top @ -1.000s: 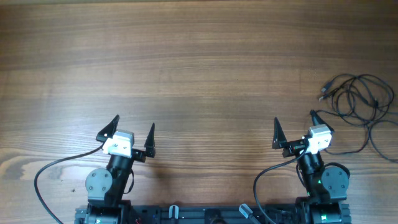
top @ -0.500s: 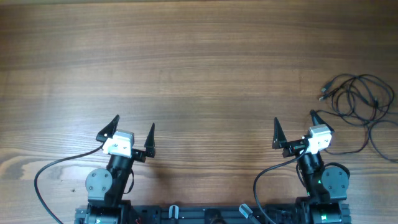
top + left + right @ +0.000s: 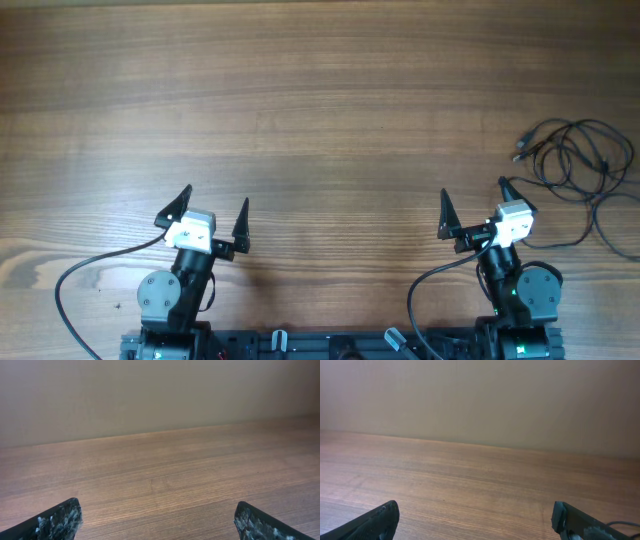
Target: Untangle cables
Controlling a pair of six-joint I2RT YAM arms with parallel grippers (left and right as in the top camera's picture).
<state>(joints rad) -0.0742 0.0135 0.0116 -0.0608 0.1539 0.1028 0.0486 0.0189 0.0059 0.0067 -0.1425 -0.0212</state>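
Observation:
The cables lie as a loose tangle of thin black loops at the table's far right edge, with a small plug end pointing left. My right gripper stands open near the front right, a short way left of and nearer than the tangle. Over at the front left, my left gripper is open with nothing between its fingers. In the left wrist view its fingertips frame bare wood. In the right wrist view only a thin strand of cable shows past the right fingertip.
The wooden table stretches wide ahead of both arms. Thicker black wires curve from the grippers back to the front edge. A plain wall rises behind the table's far edge in both wrist views.

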